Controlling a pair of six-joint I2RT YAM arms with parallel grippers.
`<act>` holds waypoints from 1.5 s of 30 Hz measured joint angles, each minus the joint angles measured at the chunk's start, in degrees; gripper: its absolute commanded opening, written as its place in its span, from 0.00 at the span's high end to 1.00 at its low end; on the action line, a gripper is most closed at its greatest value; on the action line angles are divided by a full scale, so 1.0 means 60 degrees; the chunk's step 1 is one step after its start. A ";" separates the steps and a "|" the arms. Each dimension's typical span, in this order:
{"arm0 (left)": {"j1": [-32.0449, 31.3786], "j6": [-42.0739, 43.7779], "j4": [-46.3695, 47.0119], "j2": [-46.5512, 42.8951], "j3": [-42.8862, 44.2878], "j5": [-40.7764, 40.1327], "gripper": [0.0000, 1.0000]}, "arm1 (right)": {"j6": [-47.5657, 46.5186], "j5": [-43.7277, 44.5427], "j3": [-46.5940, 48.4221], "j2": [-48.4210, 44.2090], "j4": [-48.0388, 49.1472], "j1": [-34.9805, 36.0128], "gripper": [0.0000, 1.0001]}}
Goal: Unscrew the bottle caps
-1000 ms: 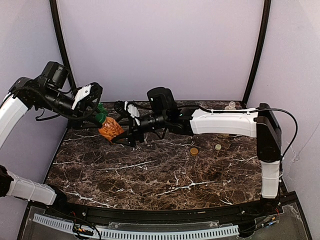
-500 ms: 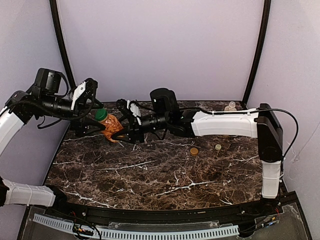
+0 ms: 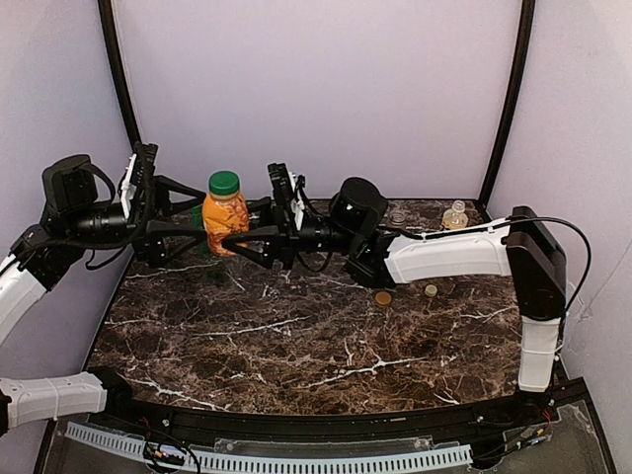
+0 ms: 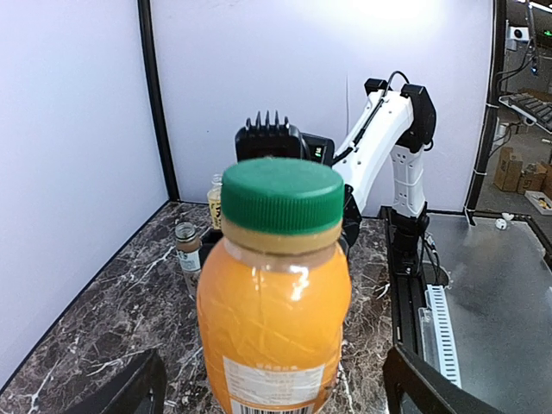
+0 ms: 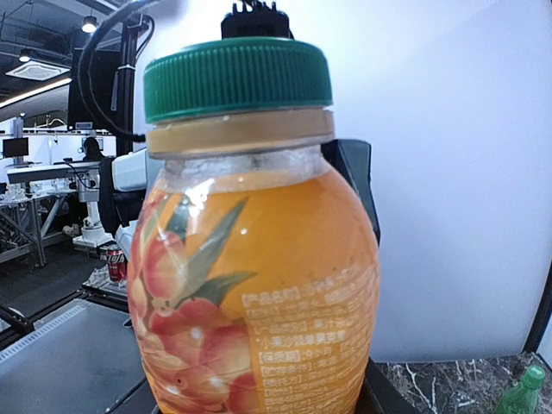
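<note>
Juice bottle (image 3: 225, 219) upright now; golden-brown cap (image 3: 383, 297) rightward.

Btls (image 3: 225, 219) x4; caps (image 3: 224, 183) x4: 2 on, 2 loose.

Your top view is evenly lit with soft shadows. Left wrist: glare at 12 o'clock. Right wrist: the orange juice bottle (image 5: 259, 285) is sharp, the room (image 5: 52, 216) at 9 o'clock dim.
</note>
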 measured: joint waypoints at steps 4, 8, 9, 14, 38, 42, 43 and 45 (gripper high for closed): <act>-0.0106 -0.0288 0.0452 0.0073 -0.0379 0.0273 0.16 | 0.0244 -0.0106 0.0211 0.0142 0.0448 0.0000 0.59; -0.0208 -0.0554 0.0933 0.0157 -0.0605 0.0226 0.21 | 0.0200 -0.0182 0.0455 0.0262 0.0277 0.0007 0.59; -0.0248 -0.0637 0.1082 0.0189 -0.0634 0.0211 0.25 | 0.0164 -0.0189 0.0484 0.0262 0.0204 0.0015 0.59; -0.0484 -0.0845 0.1508 0.0270 -0.0747 -0.0011 0.49 | -0.0109 -0.0266 0.0594 0.0262 -0.0117 0.0080 0.59; -0.0685 0.1443 0.0812 -0.0346 -0.1075 -0.2779 0.81 | -0.2637 0.1832 0.0444 -0.1982 -0.5439 0.0091 0.24; -0.0685 0.2590 0.0637 -0.0353 -0.1417 -0.3920 0.82 | -0.2699 0.3359 0.1191 -0.2492 -0.6433 0.0255 0.24; -0.0685 0.2849 0.0619 -0.0339 -0.1494 -0.4193 0.82 | -0.2699 0.3646 0.1388 -0.2477 -0.6579 0.0324 0.24; -0.0696 0.3173 0.0590 -0.0302 -0.1552 -0.4561 0.82 | -0.2663 0.4353 0.1982 -0.2288 -0.6972 0.0535 0.25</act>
